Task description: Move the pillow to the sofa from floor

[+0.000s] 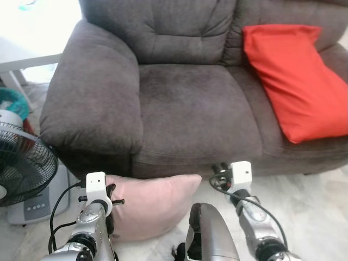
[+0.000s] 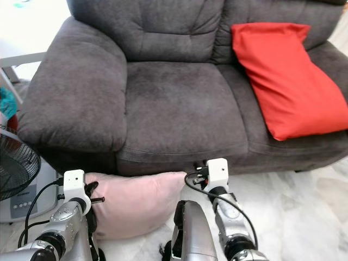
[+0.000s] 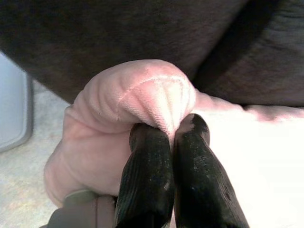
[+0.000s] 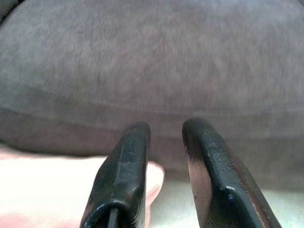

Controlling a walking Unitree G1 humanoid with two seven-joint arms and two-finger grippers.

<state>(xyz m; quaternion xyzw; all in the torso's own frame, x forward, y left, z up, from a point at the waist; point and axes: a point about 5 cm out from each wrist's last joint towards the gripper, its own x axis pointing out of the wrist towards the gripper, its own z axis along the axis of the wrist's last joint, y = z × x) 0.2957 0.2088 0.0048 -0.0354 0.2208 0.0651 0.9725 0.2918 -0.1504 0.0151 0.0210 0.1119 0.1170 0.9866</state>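
I see the pillow (image 1: 149,204) on the floor (image 1: 310,201), lying against the front of the sofa (image 1: 190,109) below its left seat. It is pale pink, soft and plump, with a fuzzy velvet-like cover; one pointed corner reaches toward my right arm.

My left gripper (image 3: 172,137) is at the pillow's left end. From the head cameras I see its white wrist block and a black finger against the pink fabric. The left wrist view tells me more: the two black fingers (image 3: 147,175) are pressed together with a fold of the pillow's corner pinched between their tips, the cloth bunched into a rounded lump with a seam line across it. Dark sofa fabric runs behind it, and a grey edge of the fan's base (image 3: 14,114) sits off to one side.

My right gripper (image 4: 164,130) is near the pillow's other corner, in front of the sofa's base. Its fingers stand apart with nothing between them. The right wrist view shows the pink corner just beside one finger, not gripped, with the sofa's front ahead.

The head views alone show a red cushion (image 1: 296,81) leaning on the right seat, and a fan (image 1: 22,163) on the floor left of the sofa arm.
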